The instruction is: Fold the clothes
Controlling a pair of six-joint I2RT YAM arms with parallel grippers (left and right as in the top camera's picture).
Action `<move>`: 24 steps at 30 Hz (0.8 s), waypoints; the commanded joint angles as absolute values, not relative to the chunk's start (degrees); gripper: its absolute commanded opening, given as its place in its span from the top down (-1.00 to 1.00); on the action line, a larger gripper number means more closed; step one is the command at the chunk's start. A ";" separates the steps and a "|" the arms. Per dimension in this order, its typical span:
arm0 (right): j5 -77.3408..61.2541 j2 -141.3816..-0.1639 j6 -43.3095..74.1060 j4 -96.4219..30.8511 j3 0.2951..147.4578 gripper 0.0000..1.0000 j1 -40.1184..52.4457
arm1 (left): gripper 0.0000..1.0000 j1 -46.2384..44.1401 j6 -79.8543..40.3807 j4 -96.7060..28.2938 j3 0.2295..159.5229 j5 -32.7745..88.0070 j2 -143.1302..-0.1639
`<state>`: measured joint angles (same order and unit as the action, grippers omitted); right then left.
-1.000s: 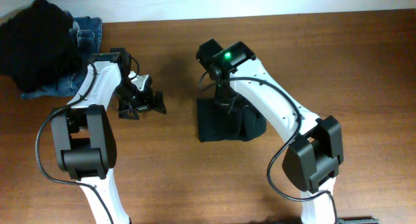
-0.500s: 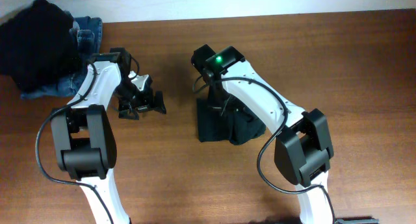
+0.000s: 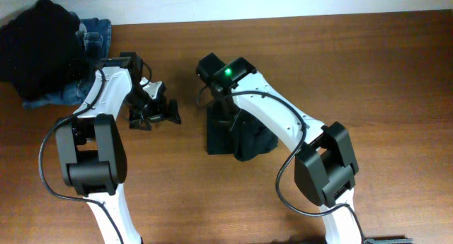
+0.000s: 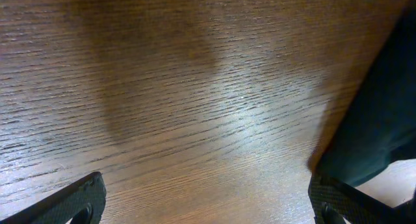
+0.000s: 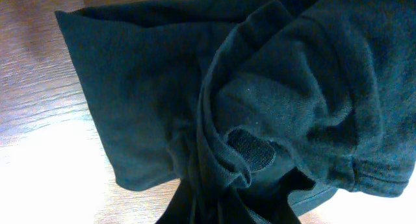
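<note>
Overhead, the dark T-shirt (image 3: pixel 244 138) lay bunched in a rough block near the middle of the table (image 3: pixel 396 67), beneath the right arm. On the right wrist view, the right gripper (image 5: pixel 247 156) had its fingers pressed together on a gathered fold of the shirt, with cloth heaped around one pad. The left gripper (image 3: pixel 154 115) sat at nine o'clock from the shirt, apart from it, its fingers (image 4: pixel 81 198) spread wide over bare wood. At the table's ten o'clock corner, a black garment (image 3: pixel 39 46) lay over blue jeans (image 3: pixel 90 35).
</note>
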<state>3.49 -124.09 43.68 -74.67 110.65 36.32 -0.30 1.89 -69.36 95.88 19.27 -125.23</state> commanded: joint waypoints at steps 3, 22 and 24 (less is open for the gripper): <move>2.98 -124.81 43.86 -73.45 110.45 0.92 37.54 | -0.98 0.05 1.30 -69.41 95.66 19.09 -124.16; -2.00 -125.08 43.66 -71.05 110.45 0.67 37.56 | -0.98 0.05 1.30 -69.36 95.66 19.09 -124.16; -2.61 -125.16 43.31 -71.05 110.45 0.68 37.56 | -0.98 0.05 1.30 -69.36 95.66 19.09 -124.16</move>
